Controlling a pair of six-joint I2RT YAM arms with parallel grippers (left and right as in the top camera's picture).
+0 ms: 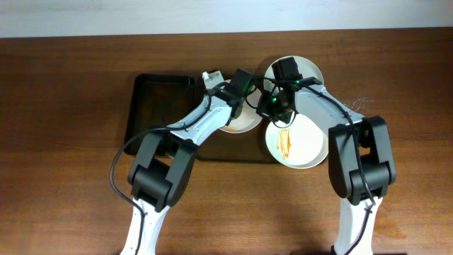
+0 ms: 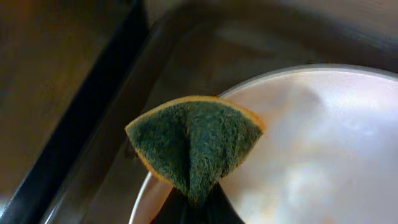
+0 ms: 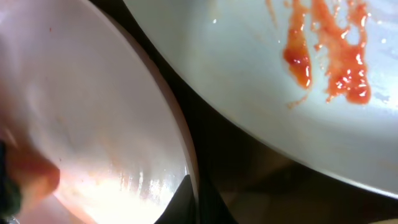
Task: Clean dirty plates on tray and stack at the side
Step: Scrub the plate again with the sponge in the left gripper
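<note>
Our left wrist view showed the sponge [image 2: 193,146] clamped in the left fingers [image 2: 171,214] above the plate [image 2: 311,143]; the right fingers [image 3: 193,202] pinched its rim.

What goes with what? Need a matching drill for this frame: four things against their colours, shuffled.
Things
1. sponge
2. plate nearest the robot
3. plate at the sponge
4. tray

Colours
A. dark brown-black
B. green with an orange edge
C. white with red-orange streaks
D. plain white

Pairs: 1-B, 2-C, 3-D, 4-A
</note>
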